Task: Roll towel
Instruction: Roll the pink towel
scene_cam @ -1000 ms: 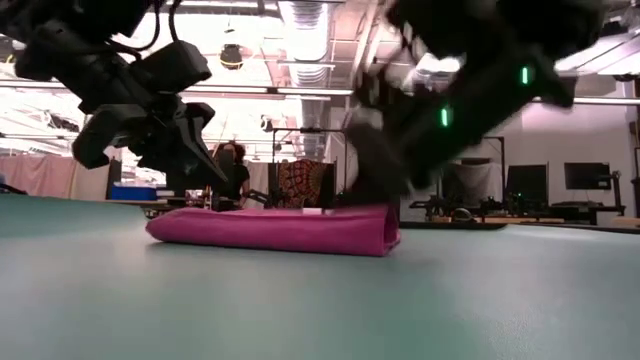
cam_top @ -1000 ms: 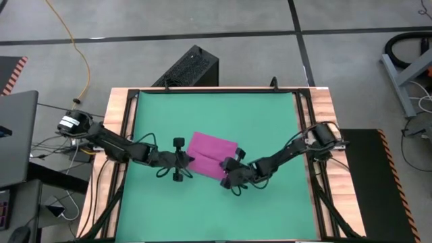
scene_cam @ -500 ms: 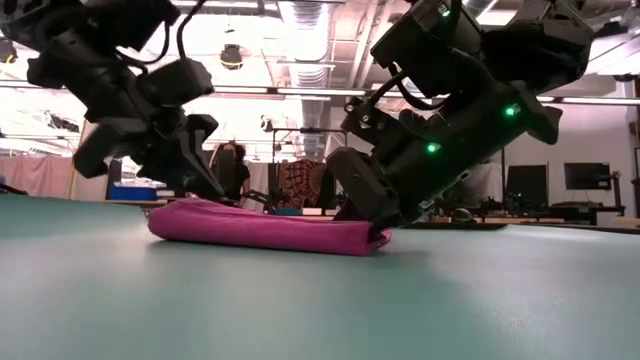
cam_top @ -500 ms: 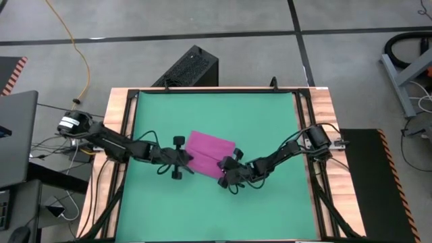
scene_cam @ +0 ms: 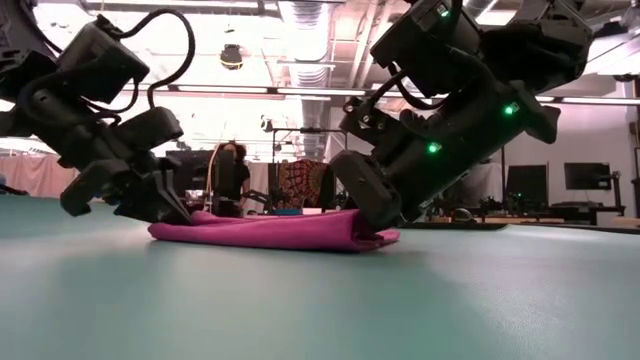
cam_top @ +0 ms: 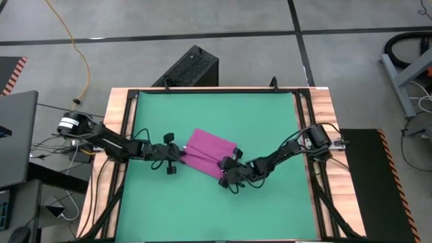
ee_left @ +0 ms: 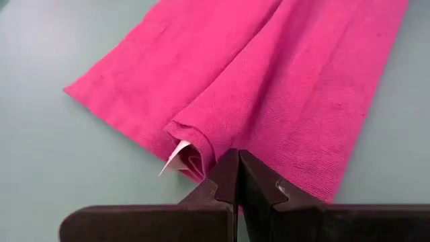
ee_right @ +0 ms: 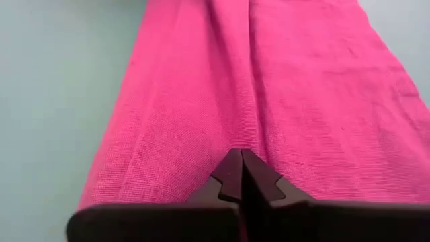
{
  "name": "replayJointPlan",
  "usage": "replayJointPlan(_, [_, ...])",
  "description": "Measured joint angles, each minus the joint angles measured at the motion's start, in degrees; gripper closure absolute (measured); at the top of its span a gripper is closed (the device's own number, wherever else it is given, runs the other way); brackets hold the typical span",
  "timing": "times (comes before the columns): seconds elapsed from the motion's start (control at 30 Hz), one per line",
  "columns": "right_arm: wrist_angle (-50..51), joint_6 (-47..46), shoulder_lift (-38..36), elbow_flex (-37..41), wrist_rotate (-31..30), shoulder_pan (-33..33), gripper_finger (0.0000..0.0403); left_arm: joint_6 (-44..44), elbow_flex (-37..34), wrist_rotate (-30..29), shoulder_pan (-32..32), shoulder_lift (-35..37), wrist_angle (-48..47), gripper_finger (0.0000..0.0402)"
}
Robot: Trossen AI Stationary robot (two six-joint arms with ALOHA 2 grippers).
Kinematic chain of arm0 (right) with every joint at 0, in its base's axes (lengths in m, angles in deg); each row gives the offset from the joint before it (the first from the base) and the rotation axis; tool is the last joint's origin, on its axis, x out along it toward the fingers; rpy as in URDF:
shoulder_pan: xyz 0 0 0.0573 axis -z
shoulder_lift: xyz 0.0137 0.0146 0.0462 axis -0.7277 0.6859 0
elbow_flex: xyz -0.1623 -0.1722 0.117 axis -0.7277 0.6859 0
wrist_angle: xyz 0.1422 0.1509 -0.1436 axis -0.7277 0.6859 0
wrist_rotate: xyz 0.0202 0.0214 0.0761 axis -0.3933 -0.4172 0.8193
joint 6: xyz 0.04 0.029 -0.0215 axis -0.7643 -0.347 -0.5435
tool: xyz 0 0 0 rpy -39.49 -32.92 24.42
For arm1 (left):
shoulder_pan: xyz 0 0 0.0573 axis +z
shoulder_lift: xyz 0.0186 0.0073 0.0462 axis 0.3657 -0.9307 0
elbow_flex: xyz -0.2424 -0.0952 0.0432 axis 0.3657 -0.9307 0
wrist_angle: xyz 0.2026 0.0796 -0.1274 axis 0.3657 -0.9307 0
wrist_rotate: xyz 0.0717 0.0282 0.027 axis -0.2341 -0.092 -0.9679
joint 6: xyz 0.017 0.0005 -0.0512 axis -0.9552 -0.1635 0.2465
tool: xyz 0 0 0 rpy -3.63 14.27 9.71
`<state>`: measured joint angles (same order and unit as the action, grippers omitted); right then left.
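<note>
The magenta towel (cam_top: pixel 206 152) lies folded in several layers on the green mat (cam_top: pixel 270 121), with a raised fold ridge (ee_left: pixel 195 138) running along it and a white tag (ee_left: pixel 176 156) at its left end. My left gripper (ee_left: pixel 237 169) is shut and low at that left end (scene_cam: pixel 175 228), slanting down from the table's left. My right gripper (ee_right: pixel 240 168) is shut too. It comes slanting down from the table's right onto the towel's right end (scene_cam: pixel 385 236). My left gripper's shut fingertips (ee_left: pixel 228 168) stand at the towel's left end beside the fold ridge; whether they touch the cloth I cannot tell. My right gripper presses its shut fingertips (ee_right: pixel 232 171) down on the top layer at the towel's right end (ee_right: pixel 201 161), slanting down from the table's right. The towel lies flat on the mat under them.
A black frame (cam_top: pixel 121 135) borders the mat on all sides. A black box (cam_top: pixel 189 67) stands on the floor beyond the far edge and a laptop (cam_top: pixel 13 135) beside the left one. Bare mat lies near and far of the towel.
My left gripper has drawn back toward the table's left edge, sunk low to the mat and rolled a little, staying shut. My right gripper has come down onto the towel's right end, and that thick end now lies flatter.
</note>
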<state>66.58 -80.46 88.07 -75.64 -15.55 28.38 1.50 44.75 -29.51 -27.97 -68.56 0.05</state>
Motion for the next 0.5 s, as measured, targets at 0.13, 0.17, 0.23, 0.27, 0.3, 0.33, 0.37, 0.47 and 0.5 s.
replayJointPlan(0.13, [0.2,1.4,-0.9,0.0,0.7,0.5,0.0374,0.9,-0.1,1.0,0.0,0.0,1.0,0.0401])
replayJointPlan(0.17, [0.2,1.8,-1.2,0.1,0.9,0.6,0.0373,0.8,-0.1,1.4,0.0,0.0,2.3,0.0402])
replayJointPlan(0.23, [0.8,2.7,-2.0,0.1,0.9,0.5,0.0372,0.6,0.0,3.2,-0.2,0.0,5.0,0.0401])
replayJointPlan(0.27, [1.1,3.1,-2.4,0.2,1.1,0.5,0.0373,0.0,0.3,4.4,-0.6,0.0,7.5,0.0401])
replayJointPlan(0.3, [1.0,3.3,-2.7,0.2,1.1,0.5,0.0374,-1.4,0.5,5.4,-1.2,0.4,10.6,0.0401])
replayJointPlan(0.33, [0.9,3.4,-2.8,0.2,1.0,0.5,0.0376,-3.3,0.7,5.8,-1.9,0.9,14.2,0.0401])
replayJointPlan(0.37, [1.1,3.4,-2.8,0.2,1.0,0.5,0.0378,-5.2,0.8,5.6,-2.4,1.2,17.1,0.0401])
replayJointPlan(0.47, [1.6,3.4,-2.8,0.2,0.9,0.5,0.0382,-8.5,0.0,5.0,-2.4,1.0,21.5,0.0401])
replayJointPlan(0.5, [1.9,3.4,-2.8,0.2,0.6,0.5,0.0382,-9.1,0.0,5.7,-1.8,0.6,22.1,0.0402])
